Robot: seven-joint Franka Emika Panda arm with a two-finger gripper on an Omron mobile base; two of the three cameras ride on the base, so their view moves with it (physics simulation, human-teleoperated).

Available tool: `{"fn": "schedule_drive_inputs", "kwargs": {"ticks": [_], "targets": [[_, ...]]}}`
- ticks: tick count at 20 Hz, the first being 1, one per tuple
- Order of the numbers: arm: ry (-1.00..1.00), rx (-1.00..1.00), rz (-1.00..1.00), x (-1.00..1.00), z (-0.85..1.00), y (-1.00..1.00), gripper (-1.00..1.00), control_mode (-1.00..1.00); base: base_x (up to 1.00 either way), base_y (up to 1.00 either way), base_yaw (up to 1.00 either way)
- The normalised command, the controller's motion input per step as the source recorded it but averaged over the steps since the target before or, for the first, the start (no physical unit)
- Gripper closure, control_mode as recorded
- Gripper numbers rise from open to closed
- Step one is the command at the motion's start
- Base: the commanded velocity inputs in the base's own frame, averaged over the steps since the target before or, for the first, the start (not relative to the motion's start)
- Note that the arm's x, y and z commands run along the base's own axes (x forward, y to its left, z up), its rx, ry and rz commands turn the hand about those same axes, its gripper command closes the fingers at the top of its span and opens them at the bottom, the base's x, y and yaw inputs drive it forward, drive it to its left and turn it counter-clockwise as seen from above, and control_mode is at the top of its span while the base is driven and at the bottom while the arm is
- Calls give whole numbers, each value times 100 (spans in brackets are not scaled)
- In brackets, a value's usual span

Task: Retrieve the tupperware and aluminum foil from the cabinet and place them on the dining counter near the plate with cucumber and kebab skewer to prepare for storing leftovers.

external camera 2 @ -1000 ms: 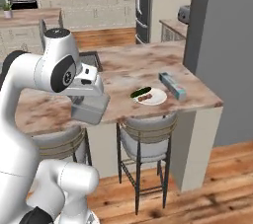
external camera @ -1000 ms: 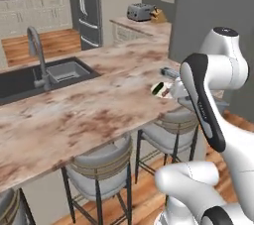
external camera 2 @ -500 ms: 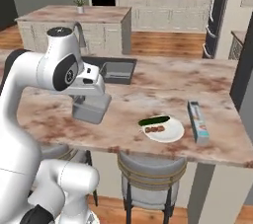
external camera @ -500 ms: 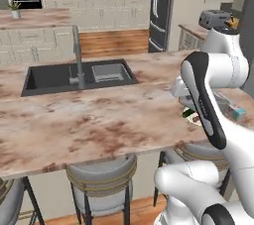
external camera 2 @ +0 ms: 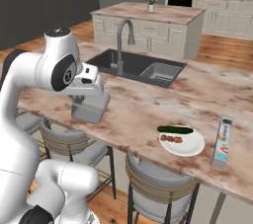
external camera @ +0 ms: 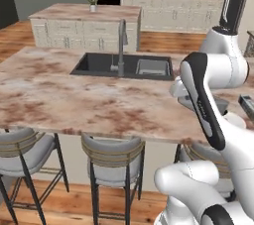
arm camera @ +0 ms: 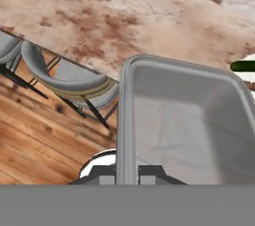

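We see the gripper [arm camera: 127, 172] closed on the near rim of the grey tupperware [external camera 2: 90, 108], holding it above the front edge of the dining counter [external camera 2: 148, 114]; grey stools [external camera 2: 158, 188] stand below that edge; toward the counter's right end sits the plate [external camera 2: 182, 141] with cucumber and skewer, the aluminum foil [external camera 2: 223, 142] just beside it; its lettering is too small to read; the sink [external camera: 124, 66] and faucet [external camera: 120, 45] lie toward the back edge.
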Motion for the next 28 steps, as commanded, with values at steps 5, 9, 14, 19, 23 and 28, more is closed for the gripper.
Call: {"fn": "schedule_drive_inputs", "kwargs": {"ticks": [5, 9, 14, 19, 23, 28], "targets": [[-3, 1, 5, 12, -7, -8, 100, -100, 30, -54, 40], [-4, -1, -2, 62, -33, -15, 100, -100, 0, 0, 0], [0, -7, -25, 67, -34, 0, 100, -100, 0, 0, 0], [6, -4, -29, 51, -24, -24, 100, -100, 0, 0, 0], [16, 0, -19, 22, -31, -60, 100, -100, 0, 0, 0], [10, 0, -6, 8, -43, -72, 100, -100, 0, 0, 0]]}}
